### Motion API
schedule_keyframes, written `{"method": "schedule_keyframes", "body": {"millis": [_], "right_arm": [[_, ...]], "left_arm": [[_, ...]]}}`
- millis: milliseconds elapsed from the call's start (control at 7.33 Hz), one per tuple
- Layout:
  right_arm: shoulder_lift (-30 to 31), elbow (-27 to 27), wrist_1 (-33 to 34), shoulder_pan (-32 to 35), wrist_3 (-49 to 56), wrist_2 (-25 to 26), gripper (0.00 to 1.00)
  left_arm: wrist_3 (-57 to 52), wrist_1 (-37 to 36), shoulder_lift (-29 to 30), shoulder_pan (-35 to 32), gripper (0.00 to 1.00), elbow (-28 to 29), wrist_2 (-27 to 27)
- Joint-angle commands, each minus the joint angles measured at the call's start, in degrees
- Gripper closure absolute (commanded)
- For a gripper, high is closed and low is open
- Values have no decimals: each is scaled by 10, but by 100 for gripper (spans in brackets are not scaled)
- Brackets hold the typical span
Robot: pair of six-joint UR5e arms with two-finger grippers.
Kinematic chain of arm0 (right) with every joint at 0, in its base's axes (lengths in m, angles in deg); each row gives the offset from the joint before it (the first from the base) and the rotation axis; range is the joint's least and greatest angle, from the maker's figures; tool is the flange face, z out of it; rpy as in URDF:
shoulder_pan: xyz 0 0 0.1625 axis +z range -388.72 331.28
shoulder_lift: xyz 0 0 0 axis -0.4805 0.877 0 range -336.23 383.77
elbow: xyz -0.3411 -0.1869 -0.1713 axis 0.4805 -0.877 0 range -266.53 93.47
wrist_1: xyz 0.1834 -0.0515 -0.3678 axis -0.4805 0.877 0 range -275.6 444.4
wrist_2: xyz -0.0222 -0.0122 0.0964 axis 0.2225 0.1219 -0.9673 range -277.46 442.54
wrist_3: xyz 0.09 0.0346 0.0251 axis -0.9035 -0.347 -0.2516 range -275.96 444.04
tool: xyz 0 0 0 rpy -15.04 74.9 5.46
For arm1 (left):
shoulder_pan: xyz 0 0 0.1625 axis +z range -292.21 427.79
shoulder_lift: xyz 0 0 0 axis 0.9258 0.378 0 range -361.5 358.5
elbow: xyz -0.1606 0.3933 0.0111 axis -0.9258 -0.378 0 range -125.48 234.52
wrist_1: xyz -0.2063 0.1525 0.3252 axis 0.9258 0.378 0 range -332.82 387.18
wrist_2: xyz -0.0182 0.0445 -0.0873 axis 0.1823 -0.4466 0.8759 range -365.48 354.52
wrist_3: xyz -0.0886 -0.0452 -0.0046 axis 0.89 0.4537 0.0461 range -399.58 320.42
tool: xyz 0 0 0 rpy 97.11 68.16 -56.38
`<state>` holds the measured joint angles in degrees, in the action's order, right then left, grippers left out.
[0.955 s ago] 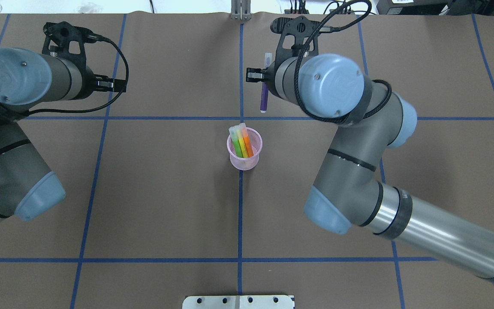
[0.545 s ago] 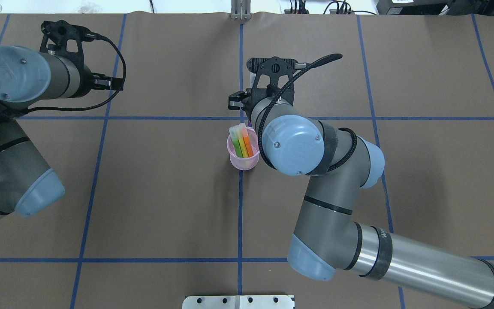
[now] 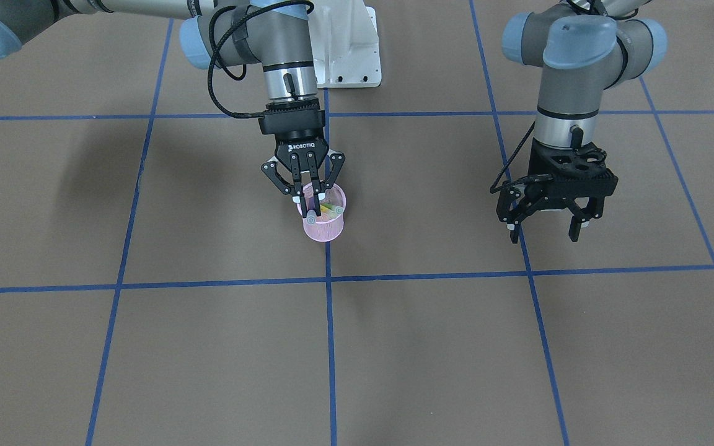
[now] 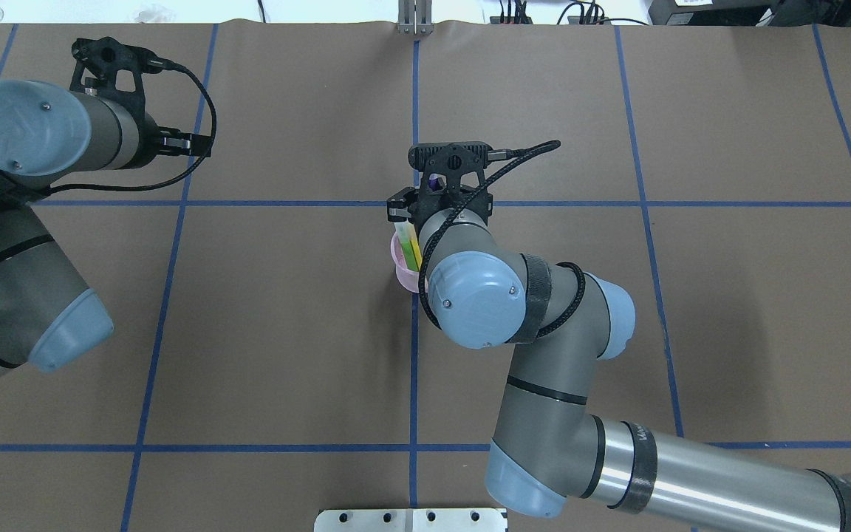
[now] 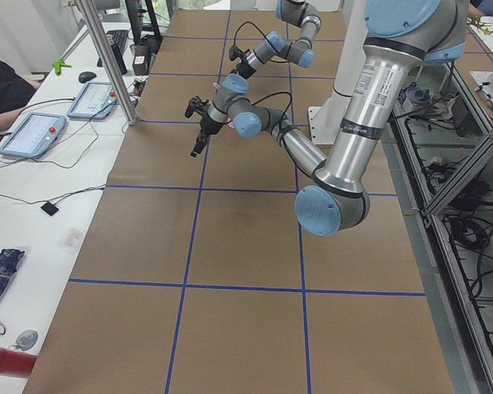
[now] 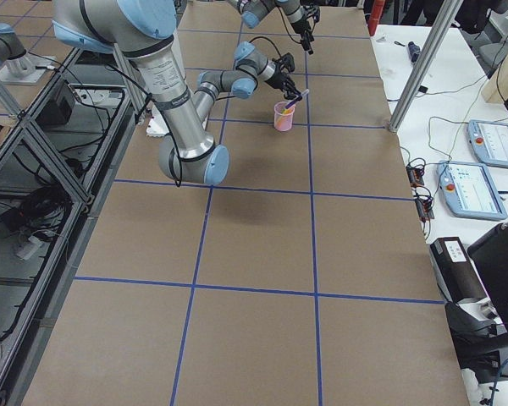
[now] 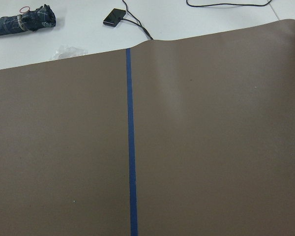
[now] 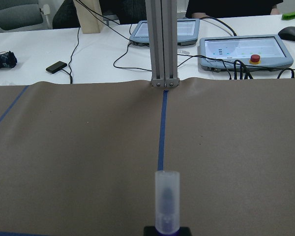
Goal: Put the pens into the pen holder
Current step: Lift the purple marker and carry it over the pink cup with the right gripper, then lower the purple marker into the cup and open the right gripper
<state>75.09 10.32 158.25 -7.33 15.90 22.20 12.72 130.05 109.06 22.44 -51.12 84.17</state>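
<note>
My right gripper (image 3: 309,199) is closed on the purple pen (image 8: 166,201) and holds it at a slant directly above the pen holder (image 3: 323,234), whitish cap uppermost and leaning away from the holder's mouth. I cannot tell whether the lower end has passed the rim. The green, yellow and orange pens (image 4: 411,249) already lean inside the holder and take up much of its opening, and that is my main worry: if the purple pen's lower end lands on their caps, it will jam or skid off and drop beside the holder onto the table (image 3: 146,347). Because the pen is tilted, it could also catch the rim, and this light mesh cup would likely tip and spill all its pens. Letting go too high risks a bounce out. My left gripper (image 3: 543,234) hangs open and empty, well apart from the holder.
</note>
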Motion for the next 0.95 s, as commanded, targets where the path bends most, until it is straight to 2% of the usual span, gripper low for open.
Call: {"method": "schedule_keyframes", "body": {"millis": [0,409,545,682,818], "right_arm": [[11,-3,1,-22,3,22,100],[11,-3,0,-30,13,29,100],[11,-4,0,-30,13,29,13],[8,-1,-3,-29,13,31,0],[4,3,-5,-26,14,26,0]], "left_arm": [[0,0,0,0,1,8,0],[0,13,0,-1,1,18,0],[0,13,0,-1,1,18,0],[0,13,0,-1,1,18,0],[0,13,0,-1,1,18,0]]}}
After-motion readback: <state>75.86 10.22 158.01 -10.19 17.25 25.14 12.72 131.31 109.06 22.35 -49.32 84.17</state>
